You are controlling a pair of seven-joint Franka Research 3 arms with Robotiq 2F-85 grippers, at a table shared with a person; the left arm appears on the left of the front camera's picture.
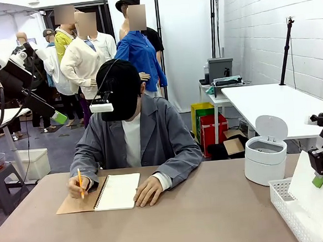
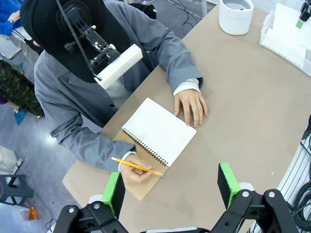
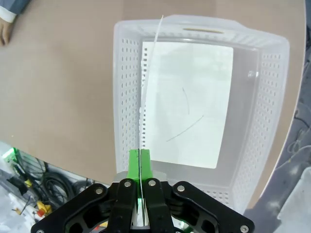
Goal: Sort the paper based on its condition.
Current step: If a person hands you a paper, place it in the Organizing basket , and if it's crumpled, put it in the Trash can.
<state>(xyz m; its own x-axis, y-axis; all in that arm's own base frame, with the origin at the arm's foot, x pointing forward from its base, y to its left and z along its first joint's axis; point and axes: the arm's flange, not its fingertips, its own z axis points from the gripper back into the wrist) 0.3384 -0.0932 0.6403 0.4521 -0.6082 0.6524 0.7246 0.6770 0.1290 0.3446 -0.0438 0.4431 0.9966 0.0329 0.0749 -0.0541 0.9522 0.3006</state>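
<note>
My right gripper (image 3: 140,162) is shut on the edge of a white paper sheet (image 3: 145,92), seen edge-on with its row of holes, hanging above the white perforated basket (image 3: 125,97). A second sheet (image 3: 189,107) with faint pencil strokes lies flat inside the basket. In the front view the held sheet (image 1: 316,199) slants over the basket (image 1: 283,198) at the table's right end, below the right gripper (image 1: 321,179). My left gripper (image 2: 170,187) is open, high above the table's left side, with nothing between its green pads (image 2: 114,192).
A person sits at the far side, writing with a yellow pencil (image 2: 136,166) beside an open spiral notebook (image 2: 160,131), the other hand (image 2: 192,106) resting beside the page. A round white lidded bin (image 1: 265,158) stands left of the basket. The brown tabletop (image 1: 201,218) is bare in front.
</note>
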